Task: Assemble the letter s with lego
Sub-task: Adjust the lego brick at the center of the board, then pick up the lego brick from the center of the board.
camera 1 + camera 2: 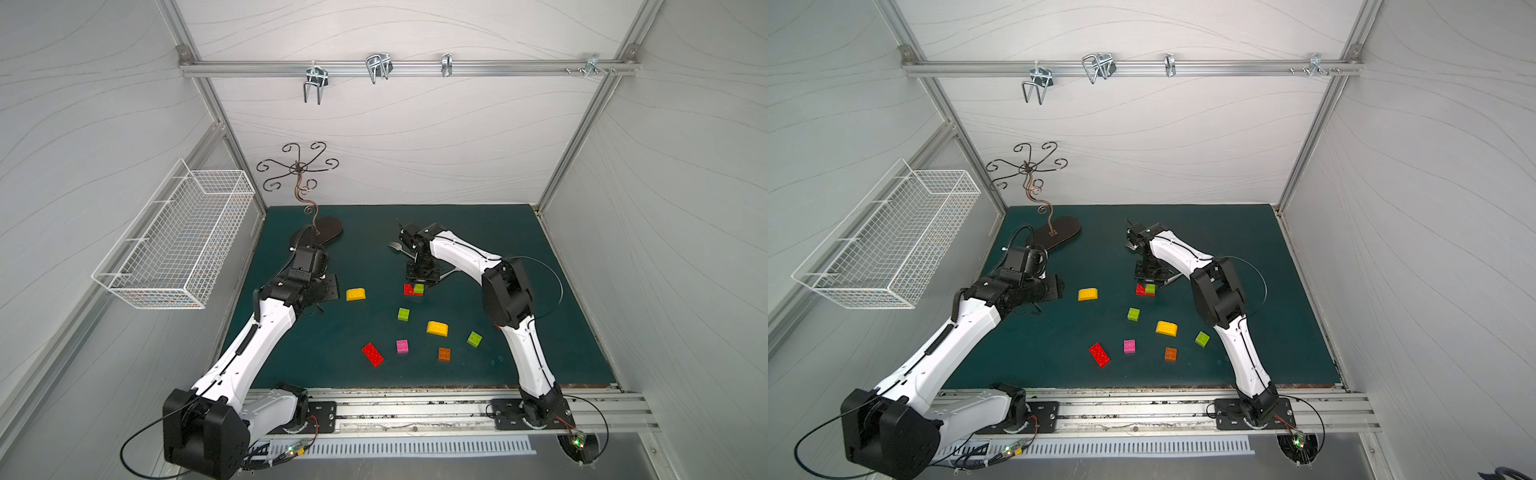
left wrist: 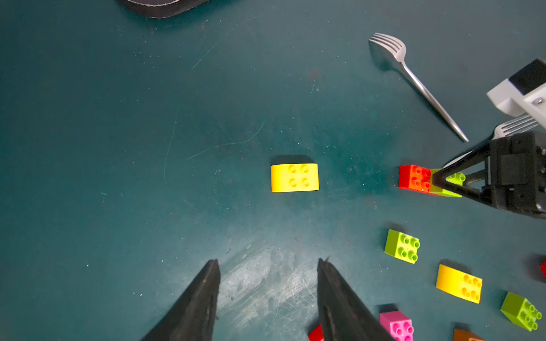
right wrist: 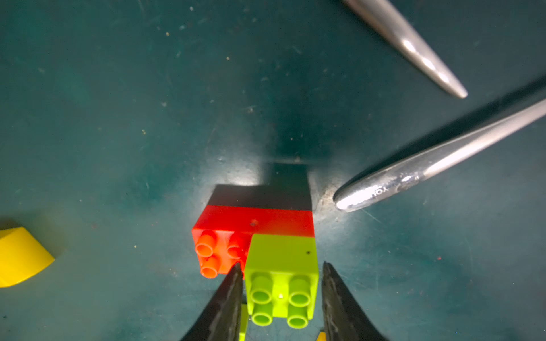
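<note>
Lime green brick [image 3: 280, 257] is stacked on red brick [image 3: 254, 221], just beside a fork handle [image 3: 384, 192]. Right gripper [image 3: 281, 264] fingers are parted astride it; left gripper [image 2: 268, 260] spread, empty. Straight vertical withdrawal is advised.

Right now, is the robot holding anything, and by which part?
Left gripper holds nothing. The right gripper has jaws flanking the green brick at its sides; they do not grip it.
</note>
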### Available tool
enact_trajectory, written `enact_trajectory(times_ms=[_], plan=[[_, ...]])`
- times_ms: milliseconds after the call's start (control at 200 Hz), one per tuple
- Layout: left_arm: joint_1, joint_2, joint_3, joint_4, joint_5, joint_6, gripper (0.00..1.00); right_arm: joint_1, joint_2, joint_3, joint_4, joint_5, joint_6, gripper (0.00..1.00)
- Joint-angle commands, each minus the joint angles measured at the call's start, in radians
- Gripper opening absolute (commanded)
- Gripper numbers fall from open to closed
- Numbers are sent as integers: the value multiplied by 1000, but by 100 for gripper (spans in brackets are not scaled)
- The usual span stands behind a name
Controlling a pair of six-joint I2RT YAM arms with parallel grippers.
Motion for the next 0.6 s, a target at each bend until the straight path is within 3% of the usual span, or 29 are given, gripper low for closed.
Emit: enact_trajectory(times_ms=[0,185,265,320,460,595], plan=[[5,6,31,7,3,-6,58,-4,-49,24,-50,9,-8,52],[5,20,29,16,29,-4,58,-23,-178,-41,-65,-4,-11,58],[-14,49,34,49,122,9,51,-49,-275,-130,-49,-9,-18,58],[-76,95,76,24,122,24,47,-78,-347,-208,-31,-16,-26,58],[-367,288,252,-83,-12,35,51,-160,-524,-390,-6,-22,-54,58],[-487,472,355,-54,11,-48,54,-257,-668,-518,-8,-47,-92,58]])
